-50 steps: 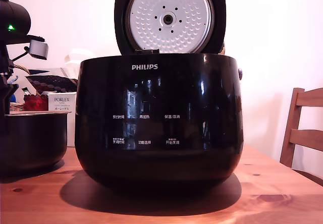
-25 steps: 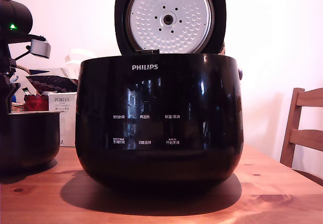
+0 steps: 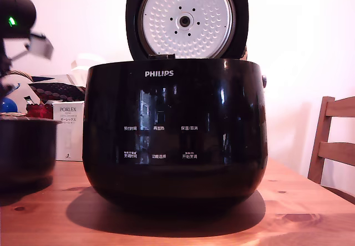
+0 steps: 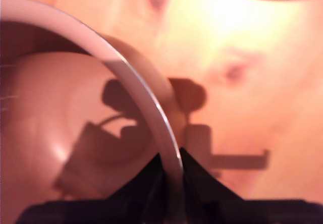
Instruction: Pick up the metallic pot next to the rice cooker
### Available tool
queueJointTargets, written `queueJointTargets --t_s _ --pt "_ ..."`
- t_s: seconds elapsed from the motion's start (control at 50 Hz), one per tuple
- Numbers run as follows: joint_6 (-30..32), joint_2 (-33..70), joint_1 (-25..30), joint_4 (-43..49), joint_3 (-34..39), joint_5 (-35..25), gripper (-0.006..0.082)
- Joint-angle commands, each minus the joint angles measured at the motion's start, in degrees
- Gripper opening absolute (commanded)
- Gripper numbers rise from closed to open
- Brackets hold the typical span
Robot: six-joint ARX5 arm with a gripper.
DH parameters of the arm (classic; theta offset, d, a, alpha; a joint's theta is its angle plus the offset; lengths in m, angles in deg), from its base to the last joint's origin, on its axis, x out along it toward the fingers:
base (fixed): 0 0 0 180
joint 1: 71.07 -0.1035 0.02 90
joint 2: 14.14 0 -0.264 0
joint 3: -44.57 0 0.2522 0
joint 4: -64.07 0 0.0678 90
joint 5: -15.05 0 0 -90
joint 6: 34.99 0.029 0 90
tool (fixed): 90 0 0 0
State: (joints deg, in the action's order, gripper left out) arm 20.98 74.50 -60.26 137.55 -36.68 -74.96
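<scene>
Dark and rigid, the metallic pot (image 3: 25,149) sits at the exterior view's lower left beside the rice cooker (image 3: 175,129), its thin, probably slippery rim pinched by the closed end effector (image 4: 170,168), likely the best hold.

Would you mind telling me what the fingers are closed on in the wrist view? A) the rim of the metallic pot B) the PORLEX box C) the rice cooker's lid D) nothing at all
A: the two dark fingers straddle the pale rim of the metallic pot, one on each side of it.
</scene>
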Motion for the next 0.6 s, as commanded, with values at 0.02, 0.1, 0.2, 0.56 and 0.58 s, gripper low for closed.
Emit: queueJointTargets --t_s 0.02,0.1,0.2,0.56,0.58 --pt "0.26 -3.76 0.92 -0.52 0.02 1.49 -0.0024" --pt "1.09 -5.90 1.75 0.74 -0.20 2.40 -0.0024" --pt "1.49 -8.72 2.91 2.93 -0.50 4.17 -0.0024" --pt "-0.85 -14.91 7.39 16.13 -7.13 4.07 -0.0024" --pt "-0.85 -15.12 7.69 16.83 -7.89 4.04 -0.0024"
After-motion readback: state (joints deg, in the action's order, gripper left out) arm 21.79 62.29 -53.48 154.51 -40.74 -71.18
